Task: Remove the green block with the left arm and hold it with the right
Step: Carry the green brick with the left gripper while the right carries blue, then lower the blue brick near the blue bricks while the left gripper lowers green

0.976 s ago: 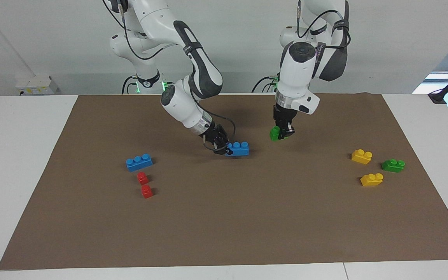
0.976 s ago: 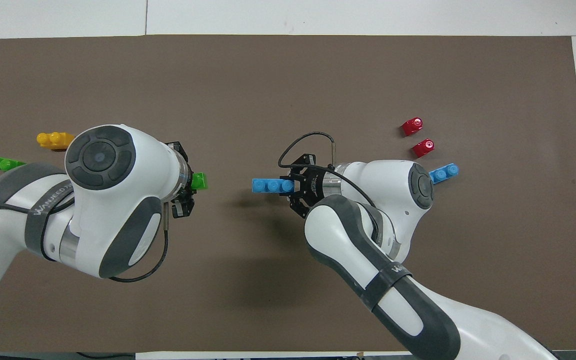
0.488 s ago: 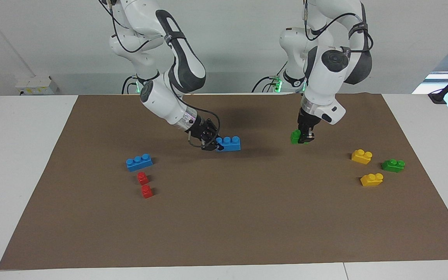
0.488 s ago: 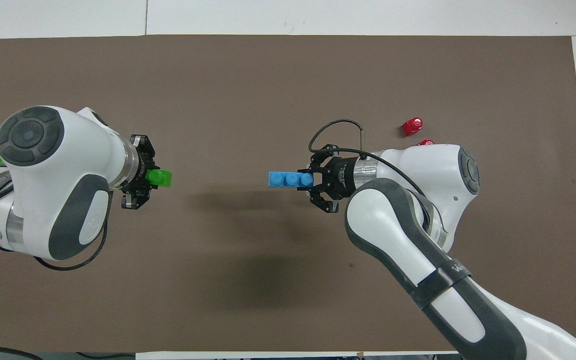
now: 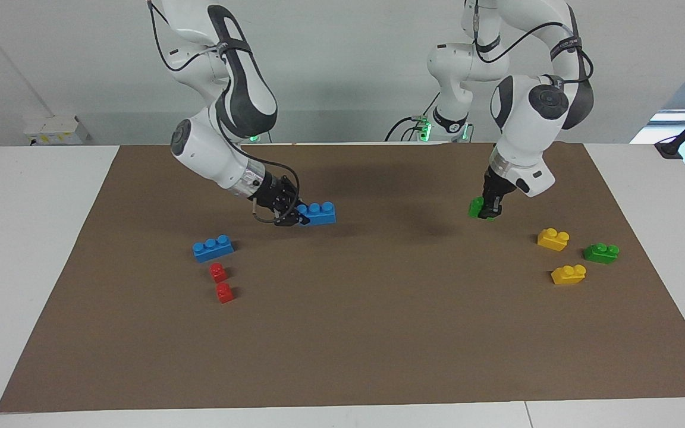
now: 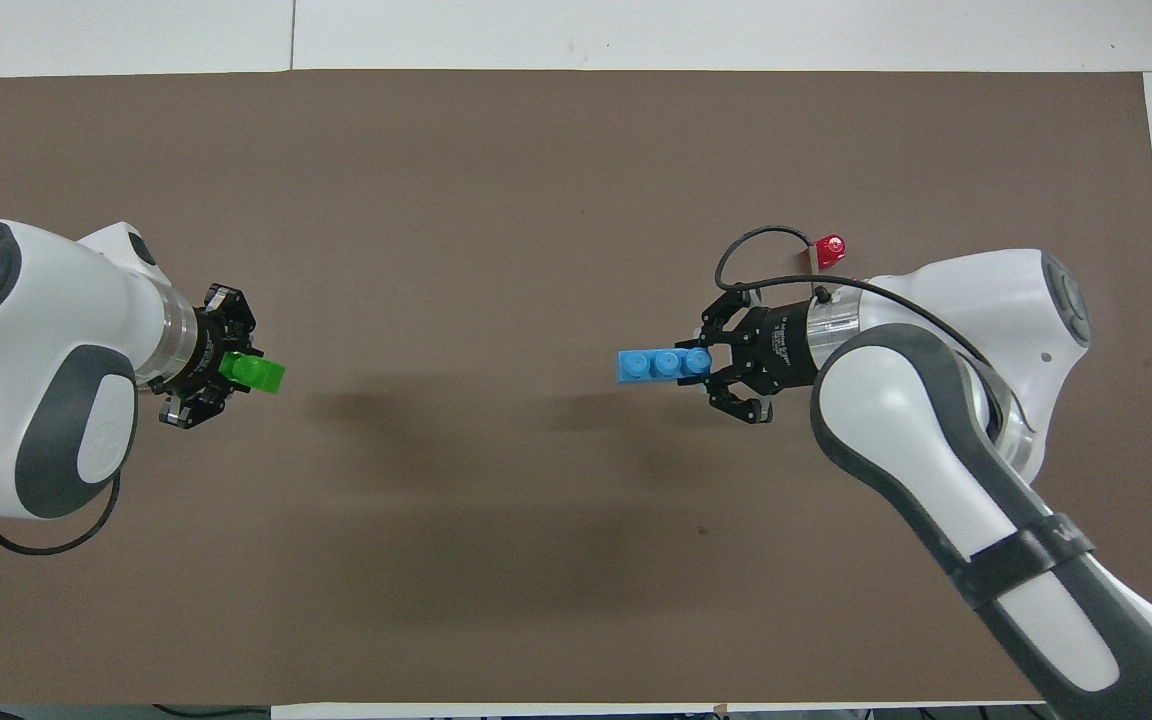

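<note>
Place: a robotics lab (a test cell, by its look).
Evidence: two white arms [image 5: 223,148] stood at a white worktop [image 5: 33,238] covered by a brown mat [image 5: 342,333].
Props: toy bricks [image 5: 213,248] lay scattered; plain pale wall [image 5: 348,71].

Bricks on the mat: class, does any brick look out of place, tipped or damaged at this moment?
Nothing looks damaged or spilled. Only two bricks are off the mat: the green block gripped by the left gripper, and a blue brick held level by the right gripper.
</note>
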Robot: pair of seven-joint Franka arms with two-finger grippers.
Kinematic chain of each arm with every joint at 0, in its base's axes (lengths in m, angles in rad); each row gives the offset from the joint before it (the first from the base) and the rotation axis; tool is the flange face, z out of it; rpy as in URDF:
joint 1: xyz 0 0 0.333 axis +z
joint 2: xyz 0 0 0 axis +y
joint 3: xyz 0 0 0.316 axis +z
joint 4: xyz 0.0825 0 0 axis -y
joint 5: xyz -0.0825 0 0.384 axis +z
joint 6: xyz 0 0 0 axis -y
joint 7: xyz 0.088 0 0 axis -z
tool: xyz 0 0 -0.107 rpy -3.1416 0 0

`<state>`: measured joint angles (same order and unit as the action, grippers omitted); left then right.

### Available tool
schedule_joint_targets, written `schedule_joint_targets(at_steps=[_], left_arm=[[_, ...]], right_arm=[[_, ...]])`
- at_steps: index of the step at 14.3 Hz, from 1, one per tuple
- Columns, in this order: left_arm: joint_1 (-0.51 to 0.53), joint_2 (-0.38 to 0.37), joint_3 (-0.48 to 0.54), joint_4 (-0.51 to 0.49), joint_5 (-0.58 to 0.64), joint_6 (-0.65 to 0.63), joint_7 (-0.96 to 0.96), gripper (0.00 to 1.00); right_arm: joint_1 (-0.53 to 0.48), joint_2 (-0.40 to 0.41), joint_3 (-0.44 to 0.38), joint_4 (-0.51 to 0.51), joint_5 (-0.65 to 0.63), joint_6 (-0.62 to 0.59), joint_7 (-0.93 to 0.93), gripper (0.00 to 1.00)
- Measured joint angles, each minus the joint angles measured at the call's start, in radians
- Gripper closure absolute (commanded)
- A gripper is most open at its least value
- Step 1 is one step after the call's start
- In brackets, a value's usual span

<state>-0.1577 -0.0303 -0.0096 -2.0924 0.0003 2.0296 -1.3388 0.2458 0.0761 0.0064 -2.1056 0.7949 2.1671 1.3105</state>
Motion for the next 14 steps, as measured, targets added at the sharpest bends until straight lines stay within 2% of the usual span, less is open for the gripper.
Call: schedule_joint_targets(at_steps=[4, 9, 14], left_arm=[[0.083, -0.013, 0.000, -0.035, -0.040, 0.017, 0.185, 0.84], [0.113, -0.013, 0.000, -0.144, -0.048, 0.175, 0.338, 0.84], [0.152, 0.011, 0.001, -0.180, -0.048, 0.252, 0.468, 0.85]], right_arm=[[-0.097, -0.034, -0.001, -0.003, -0.071, -0.101, -0.054, 1.00], [-0.283, -0.057, -0.003, -0.004, -0.158, -0.242, -0.204, 1.00], [-0.415, -0.071, -0.004, 0.004, -0.198, -0.339, -0.322, 1.00]])
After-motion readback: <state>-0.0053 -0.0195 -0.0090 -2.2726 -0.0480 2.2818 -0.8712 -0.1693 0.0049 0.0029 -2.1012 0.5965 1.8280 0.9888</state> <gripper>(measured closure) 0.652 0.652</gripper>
